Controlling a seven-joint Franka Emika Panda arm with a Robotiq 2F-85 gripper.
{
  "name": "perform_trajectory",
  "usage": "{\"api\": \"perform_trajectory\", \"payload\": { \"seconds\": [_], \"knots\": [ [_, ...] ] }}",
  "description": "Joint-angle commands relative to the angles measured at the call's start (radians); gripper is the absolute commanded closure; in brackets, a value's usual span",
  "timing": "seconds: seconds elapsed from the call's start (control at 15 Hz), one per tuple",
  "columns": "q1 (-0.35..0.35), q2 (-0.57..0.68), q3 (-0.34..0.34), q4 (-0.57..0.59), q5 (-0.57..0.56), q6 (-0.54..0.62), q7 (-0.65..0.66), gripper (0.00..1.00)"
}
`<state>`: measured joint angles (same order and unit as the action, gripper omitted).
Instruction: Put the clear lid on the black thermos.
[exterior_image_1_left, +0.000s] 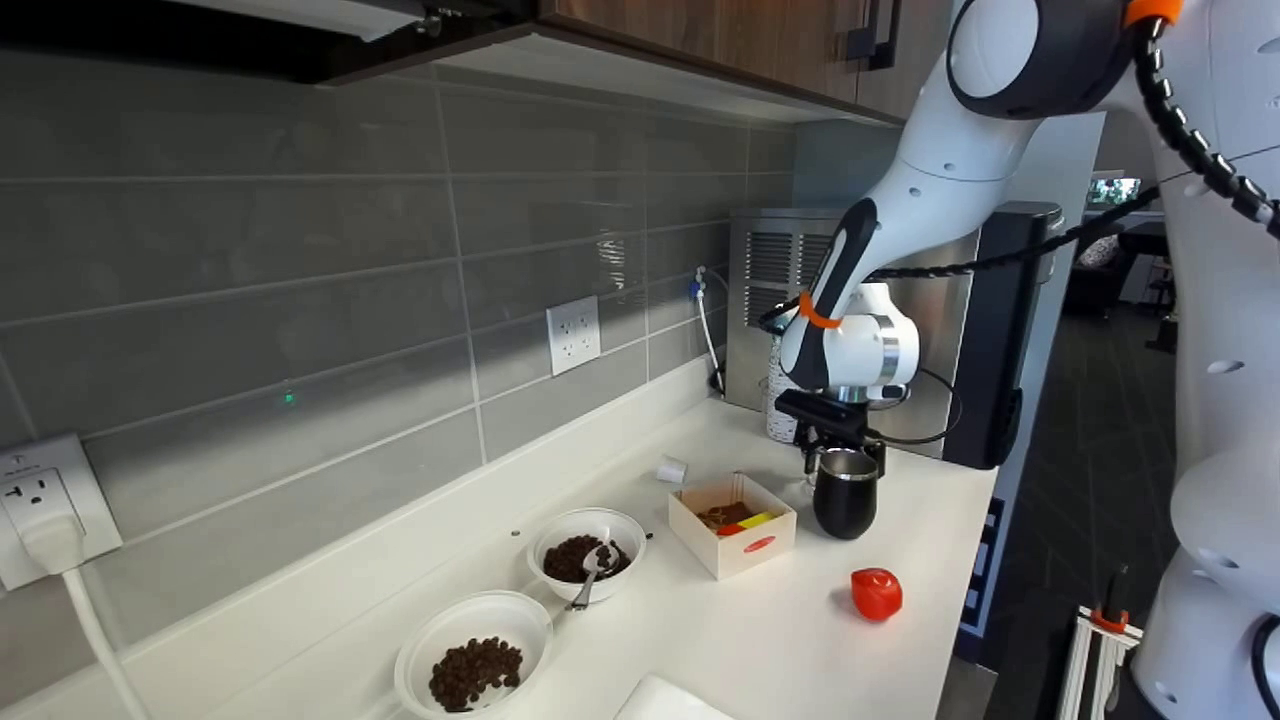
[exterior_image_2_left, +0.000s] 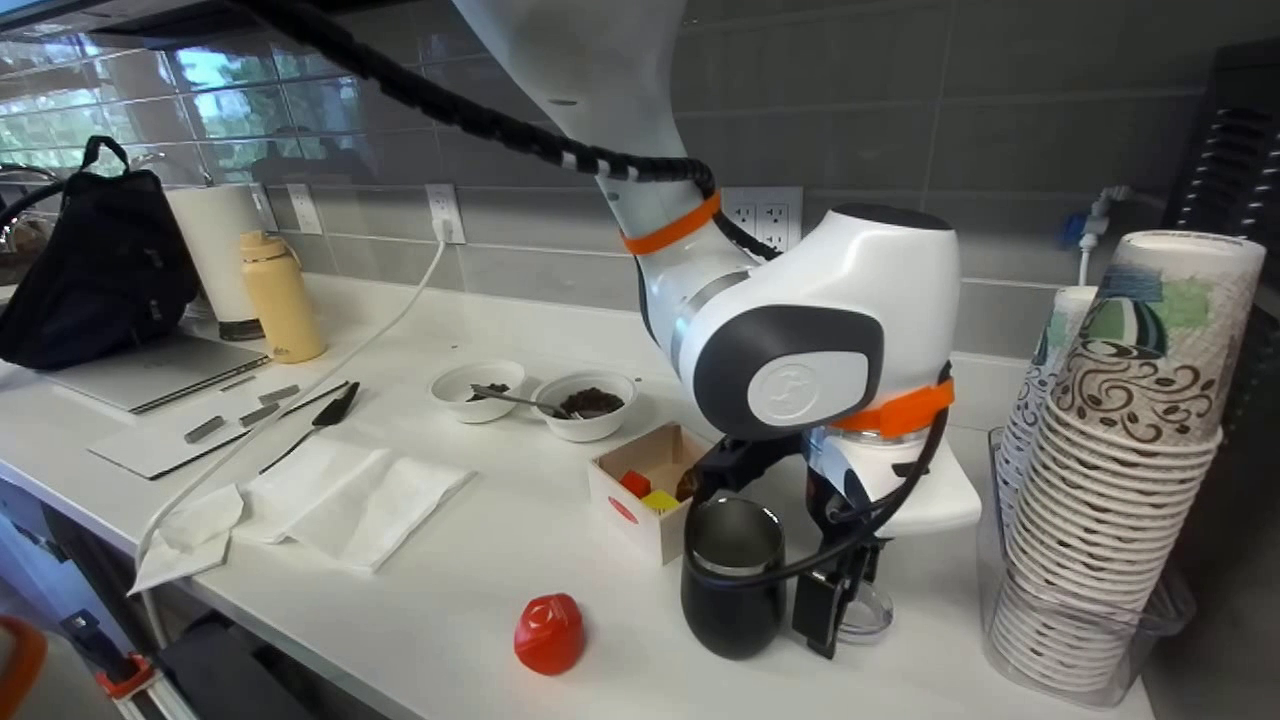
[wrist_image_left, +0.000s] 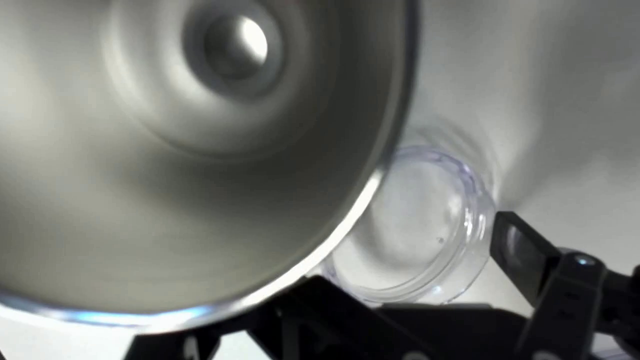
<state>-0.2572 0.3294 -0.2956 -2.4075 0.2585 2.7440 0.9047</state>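
Note:
The black thermos stands upright and uncovered on the counter in both exterior views (exterior_image_1_left: 845, 505) (exterior_image_2_left: 735, 605). Its steel inside and rim fill the upper left of the wrist view (wrist_image_left: 320, 257). The clear lid (wrist_image_left: 410, 220) lies on the counter beside the thermos, partly hidden by the rim. It also shows behind a finger in an exterior view (exterior_image_2_left: 868, 614). My gripper (wrist_image_left: 415, 265) is open and low, with one finger on each side of the lid. One finger is on the lid's far side from the thermos. Contact with the lid is unclear. The gripper also shows in both exterior views (exterior_image_1_left: 845, 456) (exterior_image_2_left: 842, 590).
A small wooden box (exterior_image_1_left: 745, 555) stands close to the thermos. A red object (exterior_image_2_left: 549, 634) lies nearer the counter's front edge. Stacked paper cups (exterior_image_2_left: 1105, 540) stand in a clear holder beside the gripper. Two white bowls (exterior_image_1_left: 510, 620) and white napkins (exterior_image_2_left: 350, 500) lie further along.

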Motion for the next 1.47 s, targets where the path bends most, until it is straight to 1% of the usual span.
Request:
{"api": "perform_trajectory", "payload": {
  "seconds": [0.0, 0.27, 0.73, 0.8, 0.87, 0.93, 1.27, 1.4],
  "knots": [
    [0.025, 0.047, -0.013, 0.023, 0.016, 0.026, 0.015, 0.00],
    [0.023, 0.065, -0.010, 0.022, 0.027, 0.026, 0.010, 0.00],
    [0.027, 0.056, -0.016, 0.030, 0.019, 0.029, 0.011, 0.00],
    [0.025, 0.056, -0.014, 0.029, 0.022, 0.031, 0.009, 0.25],
    [0.024, 0.056, -0.012, 0.027, 0.024, 0.031, 0.005, 0.28],
    [0.023, 0.054, -0.011, 0.026, 0.025, 0.033, 0.004, 0.33],
    [0.018, 0.053, -0.012, 0.025, 0.028, 0.028, 0.002, 0.33],
    [0.023, 0.031, -0.023, 0.029, 0.020, 0.003, 0.013, 0.33]
  ]
}}
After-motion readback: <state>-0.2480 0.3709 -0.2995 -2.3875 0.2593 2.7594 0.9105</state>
